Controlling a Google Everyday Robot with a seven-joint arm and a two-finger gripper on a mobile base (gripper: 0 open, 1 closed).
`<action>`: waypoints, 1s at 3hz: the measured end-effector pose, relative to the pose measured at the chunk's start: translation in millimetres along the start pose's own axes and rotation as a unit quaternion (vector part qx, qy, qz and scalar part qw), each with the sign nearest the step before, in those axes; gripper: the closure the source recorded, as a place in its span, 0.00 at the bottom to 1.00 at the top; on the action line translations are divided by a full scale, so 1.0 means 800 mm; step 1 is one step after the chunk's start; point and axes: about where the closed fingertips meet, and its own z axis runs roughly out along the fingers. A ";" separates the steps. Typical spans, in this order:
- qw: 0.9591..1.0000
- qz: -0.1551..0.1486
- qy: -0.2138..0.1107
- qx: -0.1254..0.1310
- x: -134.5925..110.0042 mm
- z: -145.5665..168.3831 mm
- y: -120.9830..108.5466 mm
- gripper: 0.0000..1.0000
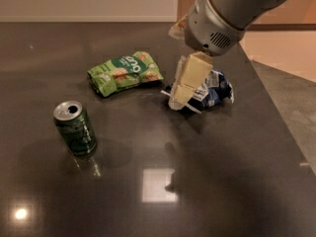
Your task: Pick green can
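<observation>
Green can [75,128] stands apart from claw [178,102] near dark bag [218,87]; claw's state unclear.

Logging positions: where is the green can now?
Camera view, left foreground: the green can stands upright in front of the green snack bag; the gripper hangs right, by the dark blue bag.

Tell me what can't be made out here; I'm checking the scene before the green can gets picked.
- Camera view: blue snack bag, left part hidden behind the tool, which hangs over the table right of the green can.
- Camera view: robot arm, cut off by the top edge.
- Camera view: table, cut off left and bottom.
</observation>
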 end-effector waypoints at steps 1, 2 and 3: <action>0.999 -0.025 -0.037 -0.027 -0.039 0.045 -0.009 0.00; 0.995 -0.057 -0.068 -0.055 -0.076 0.083 -0.005 0.00; 0.987 -0.095 -0.092 -0.086 -0.107 0.117 0.009 0.00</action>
